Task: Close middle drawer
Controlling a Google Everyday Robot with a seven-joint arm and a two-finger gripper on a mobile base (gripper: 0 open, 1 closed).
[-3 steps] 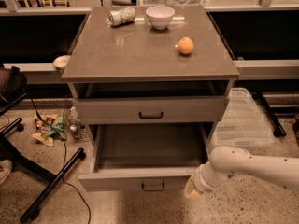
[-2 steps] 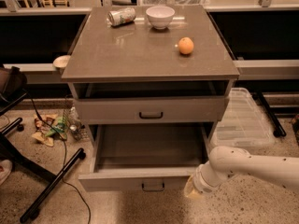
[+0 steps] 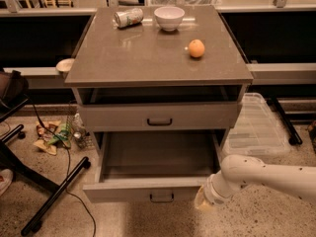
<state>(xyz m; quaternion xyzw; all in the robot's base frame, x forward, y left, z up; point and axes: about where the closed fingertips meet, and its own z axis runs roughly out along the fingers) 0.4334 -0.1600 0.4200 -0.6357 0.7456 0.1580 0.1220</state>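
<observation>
The middle drawer (image 3: 123, 190) is pulled far out of the grey cabinet, low in the camera view. Its wide grey tray (image 3: 158, 154) is bare, and its low front carries a small black handle (image 3: 162, 197). Above it the taller top drawer (image 3: 197, 116) sits almost flush under the cabinet top. The lowest drawer is hidden beneath the open one. My white arm (image 3: 266, 174) reaches in from the right. My gripper (image 3: 201, 200) is at the right end of the middle drawer's front, level with it and against or just off it.
On the cabinet top (image 3: 138, 58) lie a tipped can (image 3: 128, 17), a white bowl (image 3: 169, 18) and an orange (image 3: 196, 48). A clear plastic bin (image 3: 256, 127) lies on the floor to the right. Black chair legs (image 3: 54, 191), a cable and litter (image 3: 54, 132) are to the left.
</observation>
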